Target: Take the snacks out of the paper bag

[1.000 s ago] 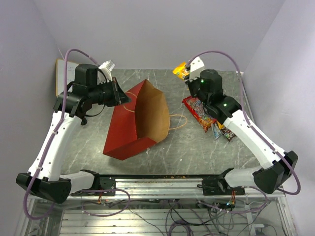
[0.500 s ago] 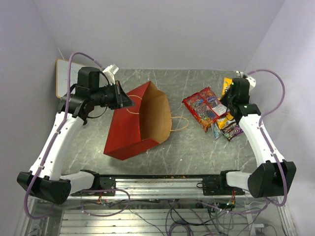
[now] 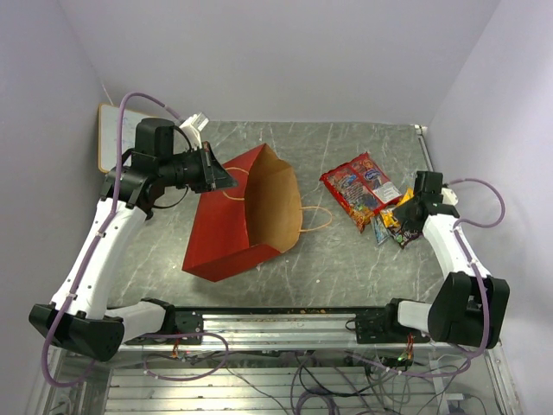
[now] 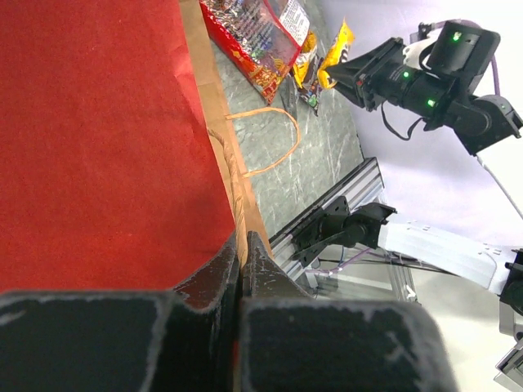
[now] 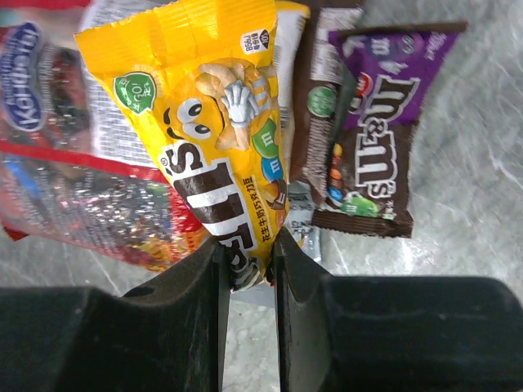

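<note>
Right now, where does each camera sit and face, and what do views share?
Top external: high behind the robot, looking down; left arm, right arm show.
Left wrist: behind the left gripper, shut on the paper bag, facing the right arm.
Right wrist: over the right gripper, shut on the yellow packet, facing down.
All share the red crisp bag.

A robotics lab bench. Plain walls [image 3: 259,52] box in the table [image 3: 346,259] (marble-patterned). An aluminium rail [image 3: 276,324] and loose cables [image 3: 304,380] front it.

The left arm [image 3: 104,242] is reaching beside the paper bag [image 3: 220,229], the left gripper [image 4: 243,245] pinching its handle. The right arm [image 3: 449,246] is bending low, well right of the bag, the right gripper [image 5: 247,245] clamping a yellow packet [image 5: 204,122].
</note>
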Tool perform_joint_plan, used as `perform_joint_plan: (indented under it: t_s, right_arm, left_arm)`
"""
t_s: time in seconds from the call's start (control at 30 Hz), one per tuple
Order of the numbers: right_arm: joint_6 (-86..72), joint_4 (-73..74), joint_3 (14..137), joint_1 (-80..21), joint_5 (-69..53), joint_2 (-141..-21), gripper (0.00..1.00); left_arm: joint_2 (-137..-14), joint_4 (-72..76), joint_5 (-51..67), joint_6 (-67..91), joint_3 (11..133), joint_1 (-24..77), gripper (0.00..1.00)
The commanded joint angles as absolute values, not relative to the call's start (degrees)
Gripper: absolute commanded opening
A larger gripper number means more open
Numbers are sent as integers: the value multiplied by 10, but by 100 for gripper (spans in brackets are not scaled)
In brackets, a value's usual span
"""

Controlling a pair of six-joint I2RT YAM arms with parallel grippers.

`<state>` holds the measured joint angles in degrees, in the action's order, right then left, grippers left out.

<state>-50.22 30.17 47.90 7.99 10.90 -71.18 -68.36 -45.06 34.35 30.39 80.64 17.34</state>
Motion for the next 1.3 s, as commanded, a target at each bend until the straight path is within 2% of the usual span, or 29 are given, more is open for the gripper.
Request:
perform_joint_plan:
  t_s: [0.0, 0.37, 0.5, 0.6, 0.77, 0.97, 1.03, 1.13, 1.27]
  right_arm:
    - [-530, 285, 457, 99, 103, -714, 8]
    - [-475, 247, 413, 111, 122, -736, 11]
    - [-439, 242, 420, 111, 110, -729, 20]
    - [-422, 260, 433, 110, 103, -717, 34]
    - [-408, 302, 451, 98, 107, -680, 50]
    - [-328, 314, 499, 27, 100, -644, 58]
    - [-289, 279, 505, -2, 57, -642, 59]
    - [-247, 221, 511, -55, -36, -665, 66]
    - [-232, 185, 535, -139, -91, -727, 67]
  left_arm:
    - [-676, -445, 356, 296, 811, 178, 7]
    - [-672, -456, 349, 292, 816, 179, 7]
    - [-672, -463, 335, 298, 823, 179, 7]
    - [-672, -476, 313, 303, 827, 179, 7]
    - [-668, -485, 280, 311, 836, 179, 7]
    - [-678, -516, 244, 280, 864, 179, 7]
    - [-678, -527, 230, 262, 874, 179, 7]
    - [-682, -546, 210, 243, 892, 178, 7]
    - [-698, -581, 188, 230, 922, 179, 7]
